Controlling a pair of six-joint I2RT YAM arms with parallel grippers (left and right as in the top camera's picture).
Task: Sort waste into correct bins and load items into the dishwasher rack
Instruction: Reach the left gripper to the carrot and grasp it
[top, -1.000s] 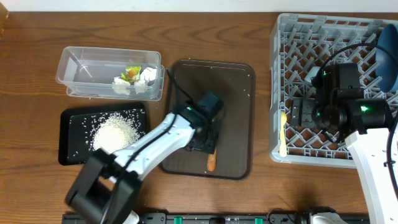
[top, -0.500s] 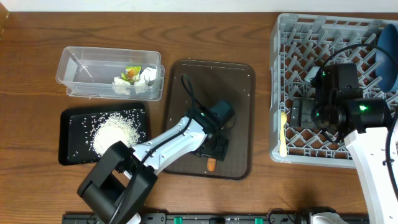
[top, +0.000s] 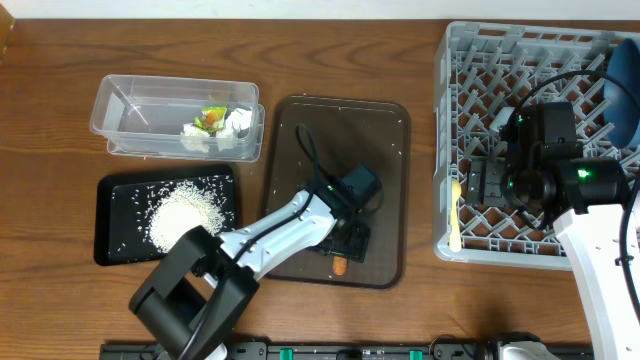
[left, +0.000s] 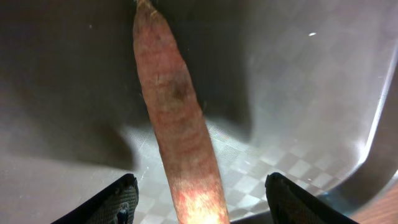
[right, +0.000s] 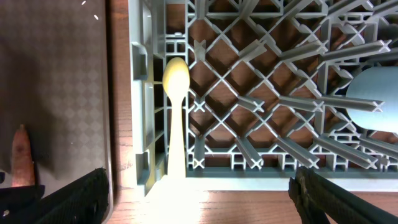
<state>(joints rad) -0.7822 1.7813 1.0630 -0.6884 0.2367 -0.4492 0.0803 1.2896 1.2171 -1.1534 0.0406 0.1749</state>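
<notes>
Overhead: left claw (top: 347, 242) covers carrot stick (top: 341, 266).

Overhead: left gripper (top: 344, 248) covers most of the stick (top: 341, 267); only its lower tip shows. Rack (top: 470, 60) and plate (top: 626, 80) cut by the right edge; right arm (top: 600, 250) hides part of the rack's middle.
Left wrist: stick runs off the bottom edge, near end lost in glare. Left fingers (left: 118, 202) clipped at the bottom.
Right wrist: right fingers (right: 68, 196) show as corners only. Spoon (right: 176, 118) handle end washed out. Bowl (right: 376, 93) cut by the right edge.
</notes>
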